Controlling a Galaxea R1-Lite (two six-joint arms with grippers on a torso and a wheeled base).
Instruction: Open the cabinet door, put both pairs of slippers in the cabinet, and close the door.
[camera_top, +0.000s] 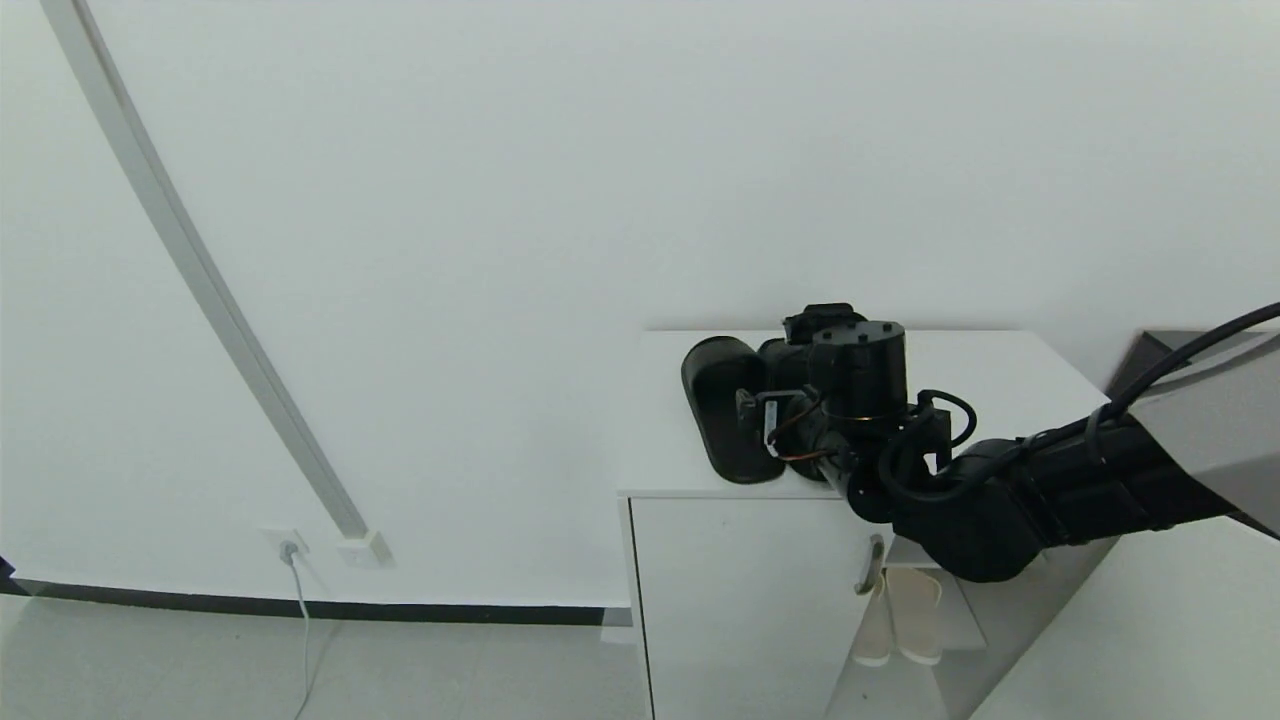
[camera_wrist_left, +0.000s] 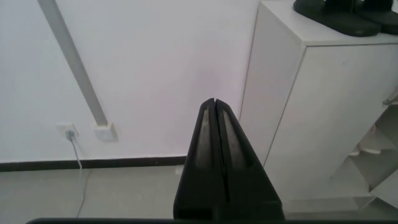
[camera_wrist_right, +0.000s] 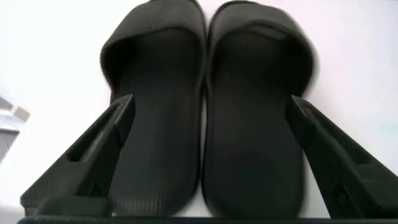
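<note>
Right gripper (camera_wrist_right: 211, 106) spreads wide, fingers (camera_wrist_right: 102, 146) flanking the black slippers (camera_wrist_right: 158, 124) lying side by side atop the cabinet (camera_top: 1000, 375). Light, soft and ribbed, the pair likely squeezes together best across its outer edges.

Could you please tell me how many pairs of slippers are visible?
2. The black pair lies atop the cabinet, between the right gripper's open jaws; the white pair sits inside it. Others may hide behind its door.

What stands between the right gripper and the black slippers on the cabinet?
Nothing visible: the right gripper is at the black slippers on the cabinet top, open fingers flanking the pair.
</note>
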